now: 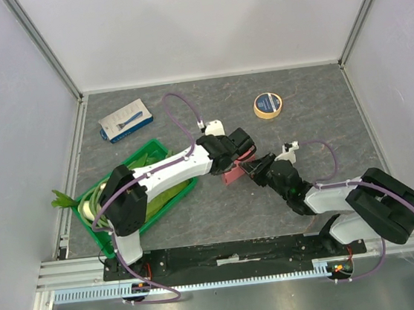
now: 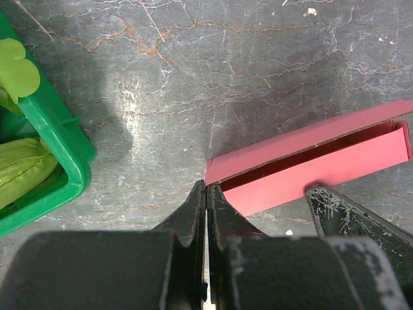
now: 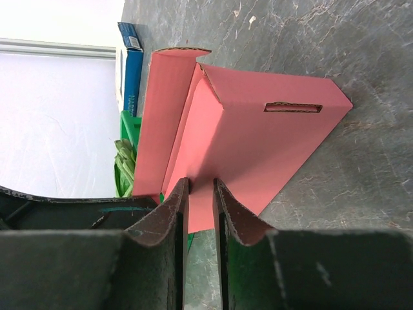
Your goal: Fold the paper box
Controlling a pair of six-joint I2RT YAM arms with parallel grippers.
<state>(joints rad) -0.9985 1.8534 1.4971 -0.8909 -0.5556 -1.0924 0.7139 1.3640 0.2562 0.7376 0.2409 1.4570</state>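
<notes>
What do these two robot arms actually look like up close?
The left arm and right arm match: white shell segments joined by chunky black joints, on black bases. A thin purple cable loops loosely along each. The left gripper and right gripper each have two black wedge-shaped fingers, scuffed with whitish wear. No readable logos show.

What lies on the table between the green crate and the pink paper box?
Only bare grey table, as the left wrist view shows between the green crate and the paper box. In the top view the left arm covers that stretch.
</notes>
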